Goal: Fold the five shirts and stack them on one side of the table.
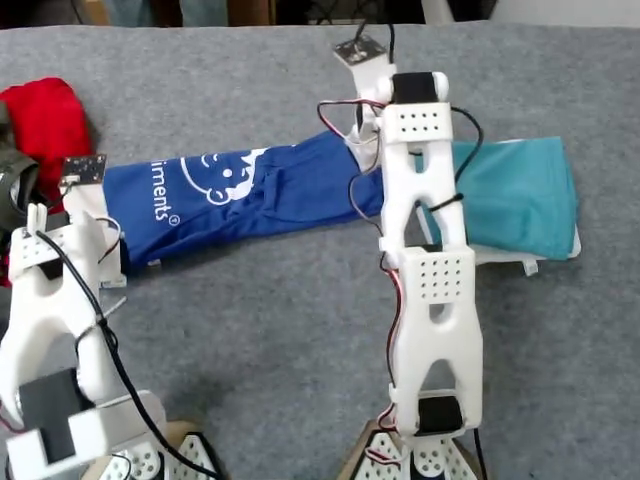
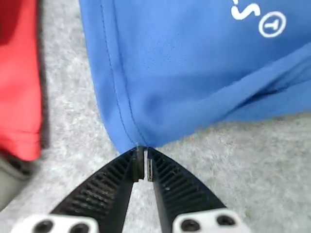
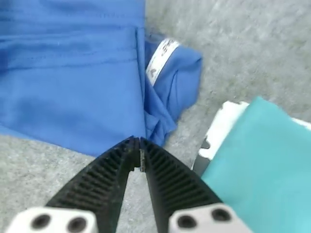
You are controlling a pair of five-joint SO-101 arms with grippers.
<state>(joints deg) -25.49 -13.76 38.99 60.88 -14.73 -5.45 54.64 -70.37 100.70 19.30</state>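
Observation:
A blue shirt [image 1: 250, 195] with white print lies stretched in a long band across the grey table [image 1: 250, 330]. My left gripper [image 1: 122, 262] is at its near left corner. In the left wrist view the gripper [image 2: 144, 165] is shut, with the hem corner of the blue shirt [image 2: 194, 73] just beyond its tips. My right gripper [image 1: 365, 150] is at the shirt's right end, by the collar label. There the gripper [image 3: 137, 154] is shut and empty above the edge of the bunched blue cloth [image 3: 73, 82]. A folded teal shirt [image 1: 520, 195] lies just right of it.
A crumpled red shirt [image 1: 45, 120] lies at the far left edge, with a dark olive garment [image 1: 15, 180] beside it. White cloth [image 1: 530, 262] sticks out from under the teal shirt [image 3: 262, 160]. Bare table stretches between the arms' bases.

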